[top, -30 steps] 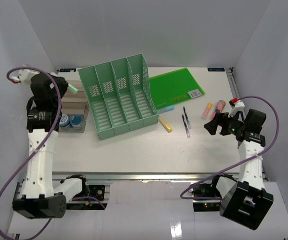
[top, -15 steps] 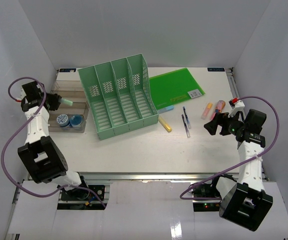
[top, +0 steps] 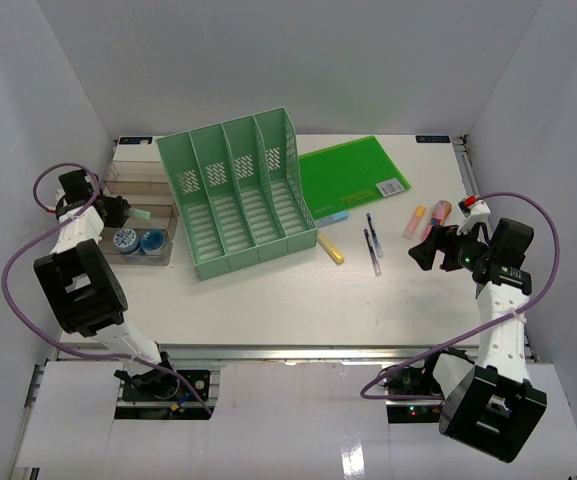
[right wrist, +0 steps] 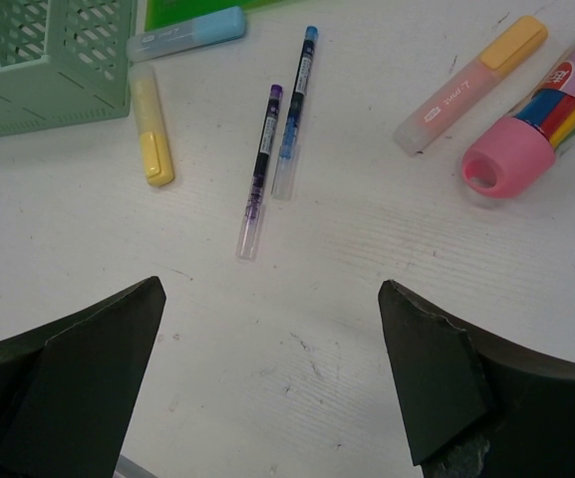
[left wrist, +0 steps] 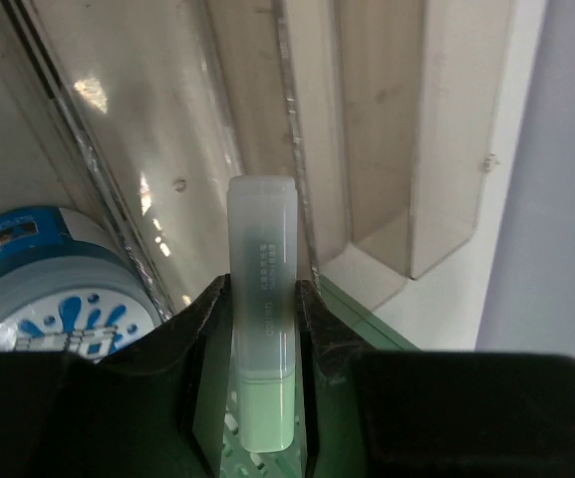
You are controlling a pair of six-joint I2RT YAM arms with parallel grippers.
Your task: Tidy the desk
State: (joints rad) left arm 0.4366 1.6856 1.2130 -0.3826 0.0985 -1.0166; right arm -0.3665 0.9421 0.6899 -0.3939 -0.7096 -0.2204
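Note:
The white desk point(top: 298, 300) holds scattered stationery. My left gripper point(top: 118, 212) is shut on a pale mint-green highlighter point(top: 140, 214) and holds it over the clear compartment tray point(top: 158, 190) at the far left. In the left wrist view the highlighter point(left wrist: 262, 299) sits between the two fingers, its cap pointing away from the tray's dividers point(left wrist: 297, 149). My right gripper point(top: 423, 250) is open and empty above the bare desk point(right wrist: 317, 299), near two pens point(right wrist: 277, 139).
A mint-green file rack point(top: 238, 195) stands mid-left, with a green folder point(top: 353, 175) behind it. A yellow highlighter point(top: 330, 248), a blue one point(top: 333, 216), an orange one point(top: 414, 220) and a pink-capped tube point(top: 438, 212) lie on the right. Blue tubs sit in the tray.
My left arm has swung back and down, bringing the mint highlighter from above the tray's far end to low over its compartments. The right arm has not moved.

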